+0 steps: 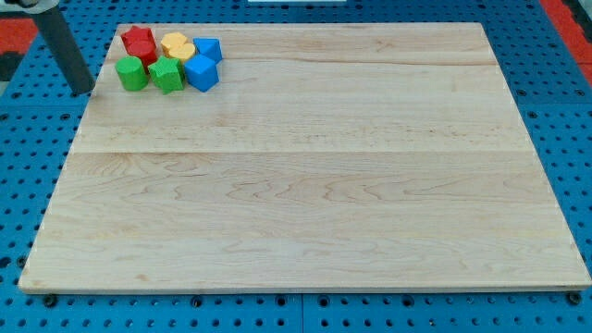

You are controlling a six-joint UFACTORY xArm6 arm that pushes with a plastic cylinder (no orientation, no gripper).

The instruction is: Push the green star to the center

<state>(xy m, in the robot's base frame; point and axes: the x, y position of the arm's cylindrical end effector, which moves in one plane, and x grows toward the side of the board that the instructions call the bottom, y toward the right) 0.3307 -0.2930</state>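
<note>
Rod (63,46) cut off by the view's top edge

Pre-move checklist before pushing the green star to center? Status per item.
1. Green star visible: ok.
2. My tip in view: ok, at the view's left, off the board edge.
3. Tip clear of blocks: ok, left of the green cylinder.
4. Star free to move alone: not ok; the blue block, yellow block and red cylinder crowd it.
5. Tip behind star for a centre push: not ok.
</note>
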